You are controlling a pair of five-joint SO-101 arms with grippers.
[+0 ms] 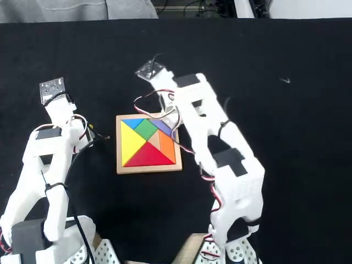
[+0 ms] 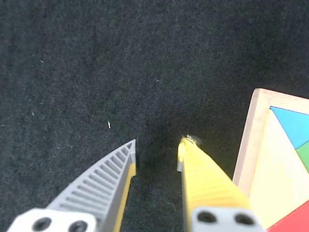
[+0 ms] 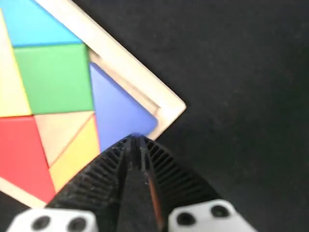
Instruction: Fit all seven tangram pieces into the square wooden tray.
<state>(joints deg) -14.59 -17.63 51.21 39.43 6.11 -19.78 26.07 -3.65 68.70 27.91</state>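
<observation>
- High view: the square wooden tray (image 1: 148, 169) sits mid-table on the black table (image 1: 286, 137).
- Seven pieces lie inside the tray:
  - yellow triangle (image 1: 129, 144) at 9 o'clock
  - red triangle (image 1: 148, 157) at 6 o'clock
  - blue triangle (image 1: 132, 122) at 11 o'clock
  - green piece (image 1: 146, 130) at 12 o'clock
  - violet piece (image 1: 163, 127) at 1 o'clock
  - orange piece (image 1: 167, 147) at 3 o'clock
  - pale wood triangle (image 1: 155, 139) near the middle
- The left arm (image 1: 49, 148) stands at the tray's 9 o'clock. The right arm (image 1: 203, 121) stands at 3 o'clock, its front end over the 1 o'clock corner.
- Left wrist view: the left jaws are parted and hold nothing, over bare table. The yellow finger (image 2: 203, 179) is just beside the tray rim; the grey finger (image 2: 108, 179) is farther from it.
- Right wrist view: the right jaws are pressed together with nothing between them. Their tips are over the violet piece's edge, just inside the tray corner. Whether they touch it cannot be told.
</observation>
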